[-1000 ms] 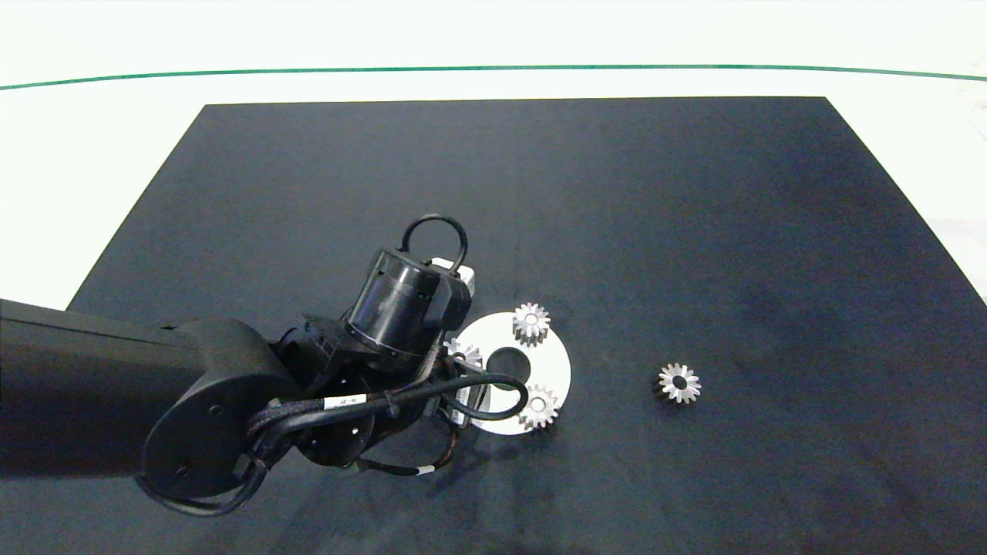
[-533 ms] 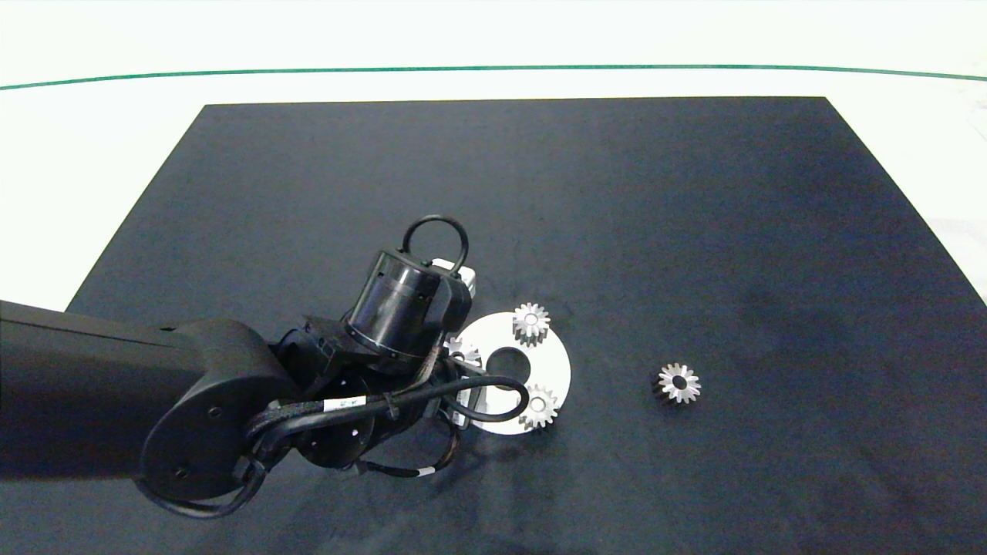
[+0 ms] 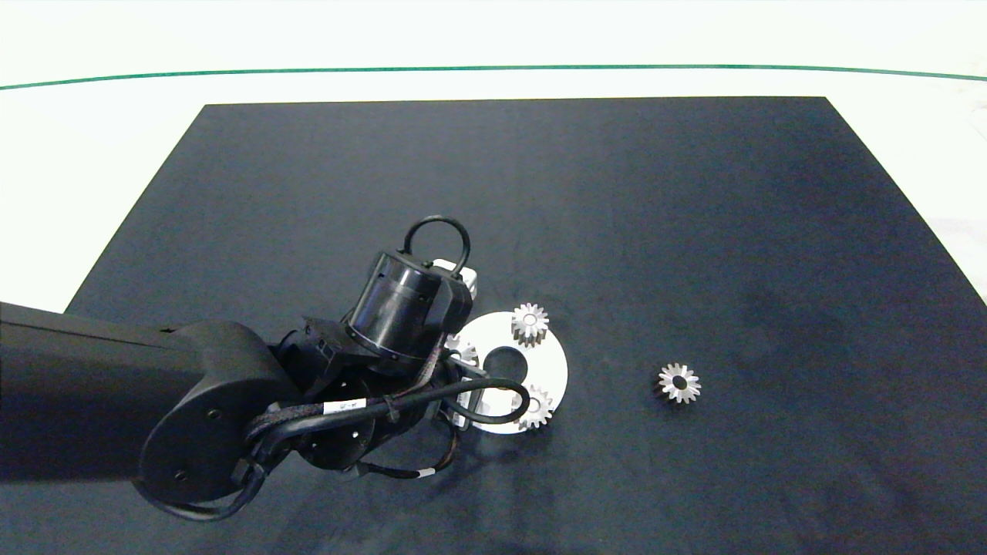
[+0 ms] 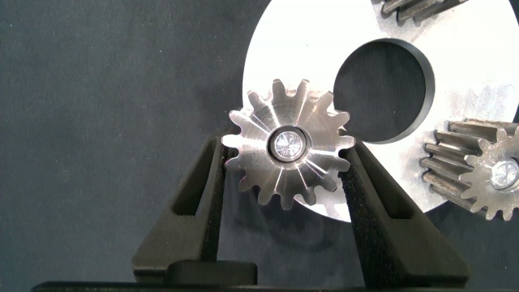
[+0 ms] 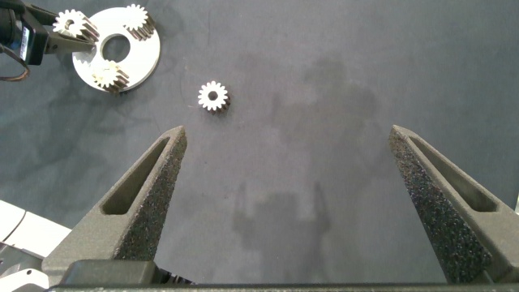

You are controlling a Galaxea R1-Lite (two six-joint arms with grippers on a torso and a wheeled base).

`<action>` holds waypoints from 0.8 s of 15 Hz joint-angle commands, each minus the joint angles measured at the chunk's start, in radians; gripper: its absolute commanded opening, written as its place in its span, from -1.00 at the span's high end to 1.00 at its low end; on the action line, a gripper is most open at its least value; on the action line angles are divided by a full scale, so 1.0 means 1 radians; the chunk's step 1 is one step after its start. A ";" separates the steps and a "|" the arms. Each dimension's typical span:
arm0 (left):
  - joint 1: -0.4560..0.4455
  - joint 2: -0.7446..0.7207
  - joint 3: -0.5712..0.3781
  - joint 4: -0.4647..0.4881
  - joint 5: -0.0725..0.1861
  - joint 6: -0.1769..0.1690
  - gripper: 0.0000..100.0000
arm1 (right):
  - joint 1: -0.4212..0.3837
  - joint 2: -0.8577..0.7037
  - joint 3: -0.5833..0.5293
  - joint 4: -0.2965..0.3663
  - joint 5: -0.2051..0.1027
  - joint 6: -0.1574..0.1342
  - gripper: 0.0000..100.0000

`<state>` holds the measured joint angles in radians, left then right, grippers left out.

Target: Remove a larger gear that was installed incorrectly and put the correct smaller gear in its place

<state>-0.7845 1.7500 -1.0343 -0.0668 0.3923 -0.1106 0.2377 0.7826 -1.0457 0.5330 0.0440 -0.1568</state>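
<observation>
1. Two fingers of our left pincer (image 4: 288,174) pinch the larger gear (image 4: 288,146) on the disc (image 4: 478,89).
2. We should lift straight up, avoiding neighbouring gears.
3. Our right pincer (image 5: 292,195) hangs spread; the smaller gear (image 5: 213,96) lies well beyond it.

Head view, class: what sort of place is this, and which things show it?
Probably a robotics test bench. A dark mat covers a white table, on it a round plate carrying silver gears, one spare smaller gear apart, and the left gripper closing around the larger gear.
</observation>
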 commanded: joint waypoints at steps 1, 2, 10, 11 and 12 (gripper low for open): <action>-0.001 -0.004 -0.003 -0.002 0.011 -0.003 0.08 | 0.000 0.000 0.000 0.002 0.000 0.000 -1.00; 0.001 -0.009 -0.003 -0.013 0.016 -0.003 0.08 | 0.000 0.000 0.000 0.002 0.000 0.000 -1.00; 0.004 -0.072 -0.001 -0.036 0.016 0.000 0.08 | 0.000 0.000 0.000 0.002 -0.001 0.000 -1.00; 0.004 -0.099 0.002 -0.033 0.016 0.005 0.08 | 0.000 0.000 0.000 0.002 0.000 0.000 -1.00; 0.007 -0.122 0.010 -0.025 0.016 0.009 0.08 | 0.000 0.000 0.001 0.002 0.000 0.000 -1.00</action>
<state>-0.7798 1.6751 -1.0319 -0.0951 0.4055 -0.1023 0.2374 0.7826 -1.0462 0.5323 0.0436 -0.1557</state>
